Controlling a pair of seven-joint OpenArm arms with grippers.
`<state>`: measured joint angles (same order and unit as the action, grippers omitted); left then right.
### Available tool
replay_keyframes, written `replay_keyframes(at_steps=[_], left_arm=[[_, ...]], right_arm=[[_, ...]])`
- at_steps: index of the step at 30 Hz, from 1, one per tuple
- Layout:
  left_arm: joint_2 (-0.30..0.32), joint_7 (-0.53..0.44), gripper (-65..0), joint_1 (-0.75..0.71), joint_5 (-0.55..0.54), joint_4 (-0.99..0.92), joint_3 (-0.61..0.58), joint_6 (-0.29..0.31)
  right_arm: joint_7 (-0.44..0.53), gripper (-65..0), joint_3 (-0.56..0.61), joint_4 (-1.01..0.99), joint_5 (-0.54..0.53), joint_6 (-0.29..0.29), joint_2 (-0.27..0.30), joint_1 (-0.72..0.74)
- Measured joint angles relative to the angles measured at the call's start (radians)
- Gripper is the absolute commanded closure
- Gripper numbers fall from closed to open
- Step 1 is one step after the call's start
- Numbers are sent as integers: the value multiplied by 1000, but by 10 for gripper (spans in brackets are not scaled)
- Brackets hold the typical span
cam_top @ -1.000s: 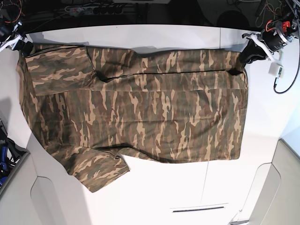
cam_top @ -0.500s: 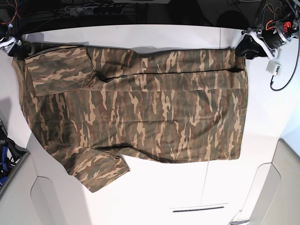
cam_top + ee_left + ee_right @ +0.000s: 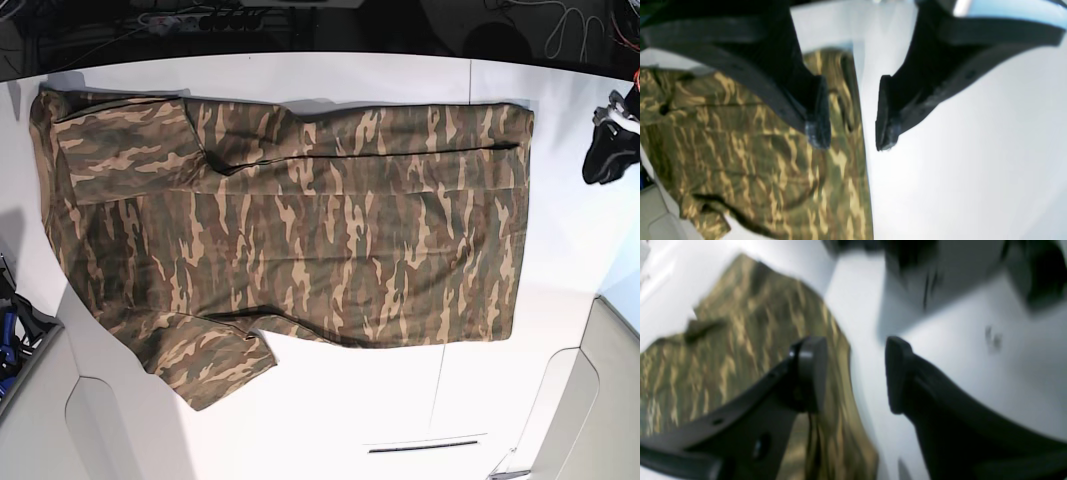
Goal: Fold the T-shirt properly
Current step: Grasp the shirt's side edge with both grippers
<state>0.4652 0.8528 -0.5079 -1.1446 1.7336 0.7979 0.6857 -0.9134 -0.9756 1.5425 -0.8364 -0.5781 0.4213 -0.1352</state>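
Observation:
The camouflage T-shirt point(image 3: 300, 230) lies spread flat on the white table point(image 3: 380, 400), with one sleeve at the front left and the other folded in at the back left. My left gripper point(image 3: 606, 152) hangs off the shirt's right side, over bare table. In the left wrist view it point(image 3: 850, 141) is open and empty, above the shirt's edge point(image 3: 756, 160). My right gripper point(image 3: 853, 343) is open and empty, over the shirt's edge point(image 3: 740, 350) and white table. It is out of the base view.
Cables and a power strip point(image 3: 190, 18) lie along the dark back edge. A blue-and-black object point(image 3: 8, 335) sits at the left edge. Grey panels point(image 3: 80, 430) flank the table's front, and a thin slot point(image 3: 425, 446) is near the front.
Both grippers have left the shirt's back corners. The left one moved right and toward the front; the right one moved out of the base view. The shirt stays flat.

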Motion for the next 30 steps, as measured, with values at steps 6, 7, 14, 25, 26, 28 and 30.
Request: replay_keyframes(at_steps=[6, 7, 14, 25, 26, 28, 30], left_arm=[[-1, 6, -256, 109, 65, 0, -3, 0], [0, 0, -256, 127, 75, 0, -8, 0], [14, -98, -308, 239, 249, -12, -123, 2], [50, -270, -394, 502, 528, -354, -382, -15], [50, -277, -394, 533, 541, -401, -394, -16], [49, -290, -394, 593, 559, -499, -417, -17], [47, -304, -394, 653, 570, -610, -425, -16]], right_arm=[[17, -282, 77, -9, 68, 3, 6, 130], [37, -282, 105, -10, 90, 2, 6, 151], [171, -282, 320, -71, 242, 17, 7, 286], [332, -282, 489, -497, 384, 27, 8, 505], [353, -282, 492, -541, 399, 24, 8, 518], [398, -283, 495, -624, 430, 23, 8, 533], [436, -282, 496, -692, 457, 29, 8, 540]])
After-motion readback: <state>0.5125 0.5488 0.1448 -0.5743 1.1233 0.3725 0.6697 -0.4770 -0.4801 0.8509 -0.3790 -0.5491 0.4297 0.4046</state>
